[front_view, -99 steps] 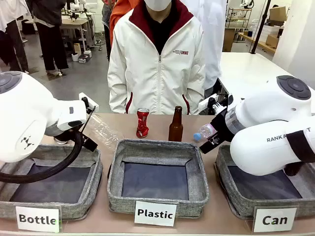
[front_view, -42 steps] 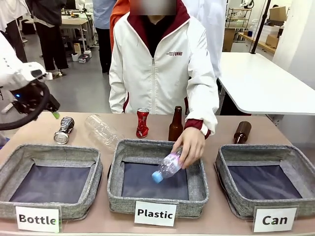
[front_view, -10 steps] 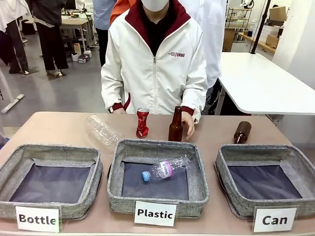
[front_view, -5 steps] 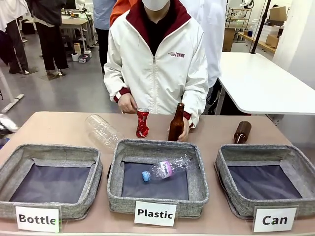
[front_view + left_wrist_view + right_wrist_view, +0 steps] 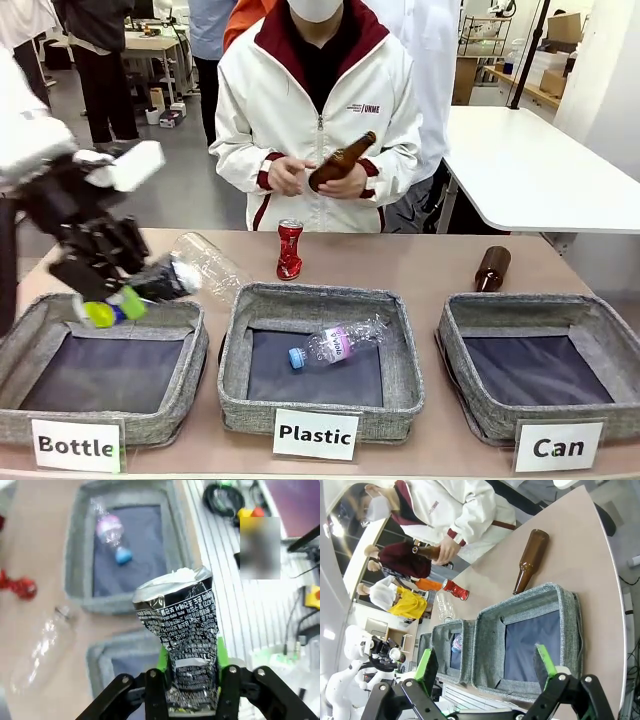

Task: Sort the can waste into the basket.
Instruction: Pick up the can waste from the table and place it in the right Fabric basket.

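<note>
Bg: grey floor (image 5: 175,195), white table (image 5: 520,165) rt

Left arm comes in from picture left, motion-blurred. Left gripper (image 5: 116,305) over far rim of "Bottle" basket (image 5: 190,345), clamped on a dark can (image 5: 163,283). Red can (image 5: 289,250) upright on table (image 5: 420,270); clear plastic bottle (image 5: 212,262) lies near it. Small blue-capped bottle (image 5: 335,343) lies in "Plastic" basket (image 5: 400,350). Brown bottle (image 5: 492,268) lies just behind "Can" basket (image 5: 600,320). Person (image 5: 318,100) holds second brown bottle (image 5: 342,160) tilted, both hands (image 5: 286,176).
</note>
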`<state>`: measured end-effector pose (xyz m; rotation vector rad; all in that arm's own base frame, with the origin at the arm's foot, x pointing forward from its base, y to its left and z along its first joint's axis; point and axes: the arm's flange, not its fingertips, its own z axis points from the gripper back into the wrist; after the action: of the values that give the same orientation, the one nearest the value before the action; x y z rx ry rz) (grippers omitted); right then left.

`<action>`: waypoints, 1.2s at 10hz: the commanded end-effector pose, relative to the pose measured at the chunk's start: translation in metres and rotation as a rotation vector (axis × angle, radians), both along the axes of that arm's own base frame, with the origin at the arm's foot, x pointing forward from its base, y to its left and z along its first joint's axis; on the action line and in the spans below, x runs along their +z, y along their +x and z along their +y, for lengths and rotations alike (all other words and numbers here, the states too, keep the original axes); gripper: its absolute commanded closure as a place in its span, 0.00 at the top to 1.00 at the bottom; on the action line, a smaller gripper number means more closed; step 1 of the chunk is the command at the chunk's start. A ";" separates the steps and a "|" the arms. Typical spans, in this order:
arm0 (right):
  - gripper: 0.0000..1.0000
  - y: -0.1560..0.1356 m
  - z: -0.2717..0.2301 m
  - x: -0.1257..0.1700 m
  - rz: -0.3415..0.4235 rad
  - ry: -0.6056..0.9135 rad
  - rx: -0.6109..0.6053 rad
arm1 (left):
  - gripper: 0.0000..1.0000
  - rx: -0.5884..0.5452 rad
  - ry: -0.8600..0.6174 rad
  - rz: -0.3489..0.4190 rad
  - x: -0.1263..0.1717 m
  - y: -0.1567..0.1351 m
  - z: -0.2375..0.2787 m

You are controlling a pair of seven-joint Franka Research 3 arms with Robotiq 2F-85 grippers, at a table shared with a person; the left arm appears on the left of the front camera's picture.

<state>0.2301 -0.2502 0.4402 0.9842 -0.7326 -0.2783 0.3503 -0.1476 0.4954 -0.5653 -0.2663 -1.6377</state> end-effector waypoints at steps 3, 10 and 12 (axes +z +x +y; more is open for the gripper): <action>1.00 0.002 -0.003 0.001 -0.031 -0.003 0.005 | 0.40 -0.240 0.124 -0.180 0.014 0.012 -0.181; 1.00 0.002 -0.003 0.001 -0.031 -0.003 0.005 | 0.40 -0.312 -0.167 -0.602 0.048 -0.018 -0.397; 1.00 0.002 -0.003 0.001 -0.031 -0.003 0.005 | 0.40 -0.312 -0.167 -0.602 0.048 -0.018 -0.397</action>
<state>0.2302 -0.2512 0.4408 0.9848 -0.7288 -0.2769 0.3393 -0.5618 0.5342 -0.2750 -0.8146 -2.0766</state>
